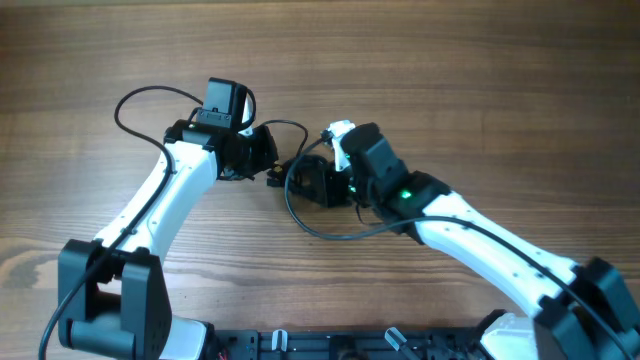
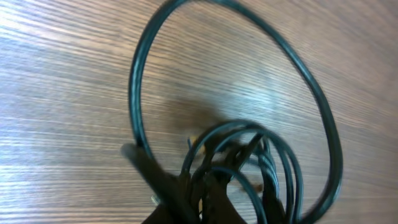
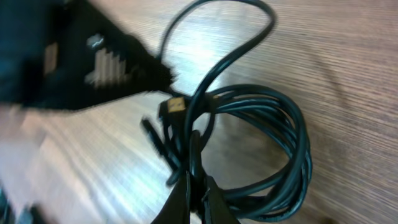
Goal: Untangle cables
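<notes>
Two sets of jaws, left and right, clamp the cables (image 3: 249, 98) bunched between them.

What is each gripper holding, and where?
Both hold the cables: the right gripper pinches the coil's crossing strands; the left gripper seems shut on strands at the loop's base.

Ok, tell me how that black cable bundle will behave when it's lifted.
Likely floppy: the cables lie in loose curved loops, so they should sag and trail rather than hold shape. Probably light, being thin cords. The strands overlap in a clump, so pulling one may drag the rest.
</notes>
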